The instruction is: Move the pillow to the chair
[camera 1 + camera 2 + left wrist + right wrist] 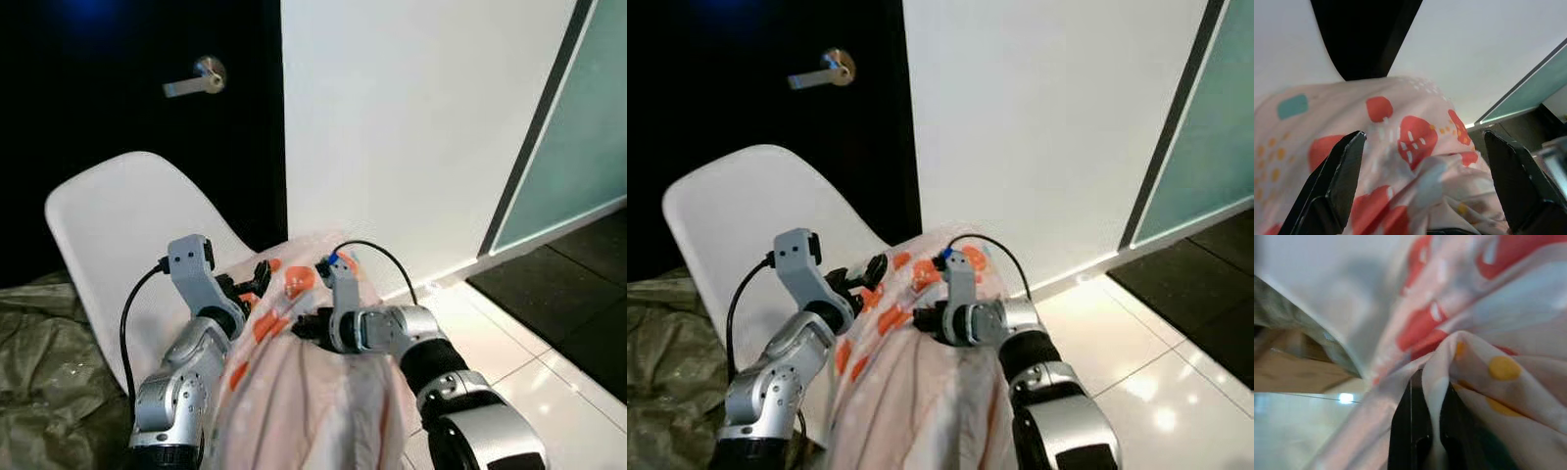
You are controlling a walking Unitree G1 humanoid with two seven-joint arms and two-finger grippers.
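A pink pillow printed with red strawberries rises between my two arms, its top leaning over the front edge of the white shell chair. My right gripper is shut on a fold of the pillow's cover, and it sits at the pillow's upper right side. At the pillow's upper left, by the chair seat, my left gripper is open. Its black fingers are spread wide with the pillow's strawberry print just beyond them.
Behind the chair is a dark door with a silver lever handle. A white wall and a frosted glass panel stand to the right. Olive-green cloth lies at the left. Glossy white floor tiles meet dark flooring.
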